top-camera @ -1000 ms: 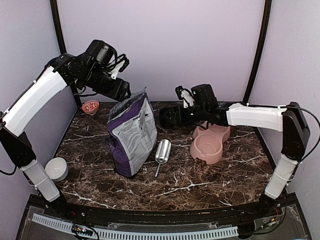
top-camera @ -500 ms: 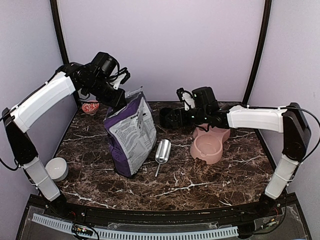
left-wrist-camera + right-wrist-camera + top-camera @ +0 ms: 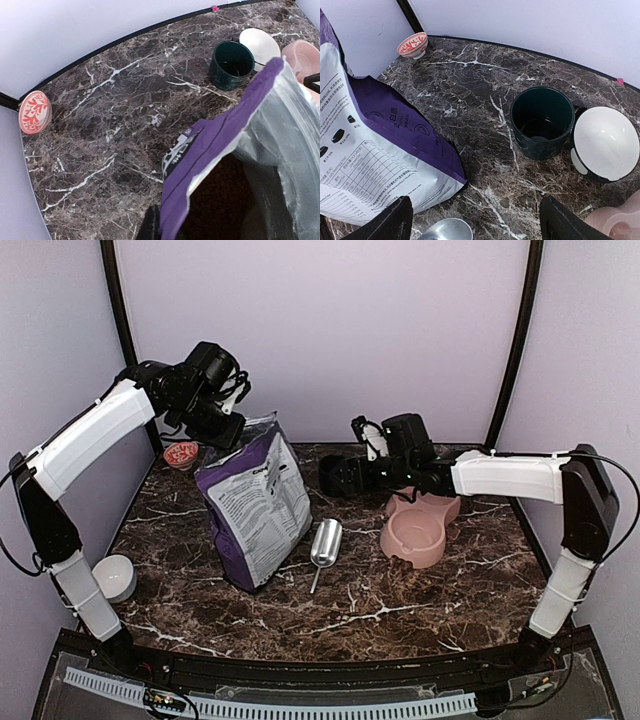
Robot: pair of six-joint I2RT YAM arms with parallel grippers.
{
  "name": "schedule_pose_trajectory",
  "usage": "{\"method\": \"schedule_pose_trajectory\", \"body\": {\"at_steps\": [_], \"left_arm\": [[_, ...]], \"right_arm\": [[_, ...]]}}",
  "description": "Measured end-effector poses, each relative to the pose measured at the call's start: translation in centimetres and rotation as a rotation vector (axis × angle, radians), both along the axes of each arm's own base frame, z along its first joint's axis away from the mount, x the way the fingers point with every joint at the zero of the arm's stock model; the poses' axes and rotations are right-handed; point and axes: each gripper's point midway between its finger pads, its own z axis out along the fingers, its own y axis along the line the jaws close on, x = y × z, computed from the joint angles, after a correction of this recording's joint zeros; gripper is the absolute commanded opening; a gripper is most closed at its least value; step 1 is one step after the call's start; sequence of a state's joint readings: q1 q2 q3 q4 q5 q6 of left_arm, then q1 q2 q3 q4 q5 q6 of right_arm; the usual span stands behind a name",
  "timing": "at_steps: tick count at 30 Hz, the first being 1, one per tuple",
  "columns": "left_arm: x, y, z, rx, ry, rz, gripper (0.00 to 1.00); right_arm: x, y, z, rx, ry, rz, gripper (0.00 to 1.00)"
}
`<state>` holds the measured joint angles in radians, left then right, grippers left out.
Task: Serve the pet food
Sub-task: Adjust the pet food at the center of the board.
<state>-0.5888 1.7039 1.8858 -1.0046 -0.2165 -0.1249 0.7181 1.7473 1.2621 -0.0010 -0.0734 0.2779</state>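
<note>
The purple-and-grey bag (image 3: 255, 510) stands left of centre, leaning a little. My left gripper (image 3: 230, 426) is shut on the bag's purple top edge (image 3: 175, 215), with one dark finger (image 3: 150, 226) showing outside it. The bag's mouth gapes, and the reddish-brown pet food (image 3: 220, 200) lies inside. A metal scoop (image 3: 325, 543) lies on the table just right of the bag. The pink double bowl (image 3: 415, 530) sits at the right. My right gripper (image 3: 338, 476) hovers open between bag and bowl, above the scoop's end (image 3: 445, 231), with nothing between its fingers (image 3: 390, 222).
A dark green mug (image 3: 542, 120) and a white-lined bowl (image 3: 605, 142) stand behind the pink bowl. A small red-patterned dish (image 3: 181, 453) sits at the back left corner, and a white bowl (image 3: 113, 577) at the left edge beside my left arm's base.
My left gripper has come down onto the bag's top edge and shut on it, drawing the top to the left. The right arm has barely moved.
</note>
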Motion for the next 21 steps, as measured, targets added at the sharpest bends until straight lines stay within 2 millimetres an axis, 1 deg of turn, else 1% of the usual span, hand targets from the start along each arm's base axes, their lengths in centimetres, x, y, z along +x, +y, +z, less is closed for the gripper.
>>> {"method": "schedule_pose_trajectory", "body": {"at_steps": [6,13,15,18,21], "left_arm": [[0.9,1.5,0.1,0.051,-0.018,0.05,0.0],[1.5,3.0,0.1,0.078,-0.025,0.09,0.01],[1.6,3.4,0.2,0.083,-0.028,0.1,0.06],[1.8,3.6,0.4,0.085,-0.034,0.102,0.2],[2.0,3.3,1.4,0.063,-0.058,0.085,0.37]], "right_arm": [[0.4,0.3,0.4,0.007,-0.008,0.0,0.88],[0.8,0.7,0.4,0.007,-0.008,0.0,0.88],[1.0,0.9,0.3,0.007,-0.008,0.0,0.88],[1.0,0.9,0.0,0.003,-0.003,0.001,0.88],[1.0,0.9,-0.2,-0.002,0.0,0.001,0.88]]}}
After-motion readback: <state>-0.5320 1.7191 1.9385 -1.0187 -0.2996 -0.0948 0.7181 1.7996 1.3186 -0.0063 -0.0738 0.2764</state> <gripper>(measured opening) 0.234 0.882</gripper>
